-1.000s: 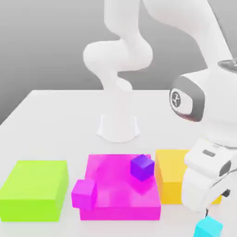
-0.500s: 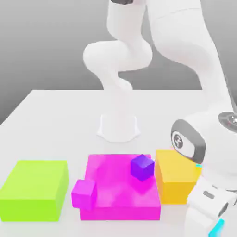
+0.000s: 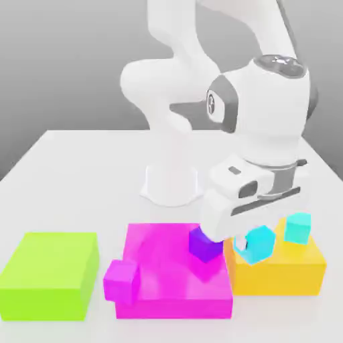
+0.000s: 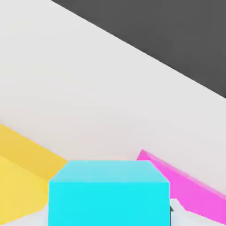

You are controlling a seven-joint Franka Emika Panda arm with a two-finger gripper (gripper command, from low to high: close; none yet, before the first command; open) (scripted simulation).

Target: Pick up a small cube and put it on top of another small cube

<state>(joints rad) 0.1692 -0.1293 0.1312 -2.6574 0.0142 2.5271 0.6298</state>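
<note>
Holding cyan cube [image 3: 256, 244] pinched in our fingers [image 3: 242, 242]; twin cube [image 3: 297, 228] sits on yellow block [image 3: 276, 276], just toward exterior view's right of ours. We likely need sideways shift that way.

This is a simulated robotics test scene, shown by a white jointed robot arm [image 3: 171, 87] mounted on a plain white table [image 3: 87, 181] before a blank grey backdrop [image 3: 67, 60], with flat, plainly coloured green, magenta and yellow-orange blocks [image 3: 50, 268] lined up along the table's near edge.
</note>
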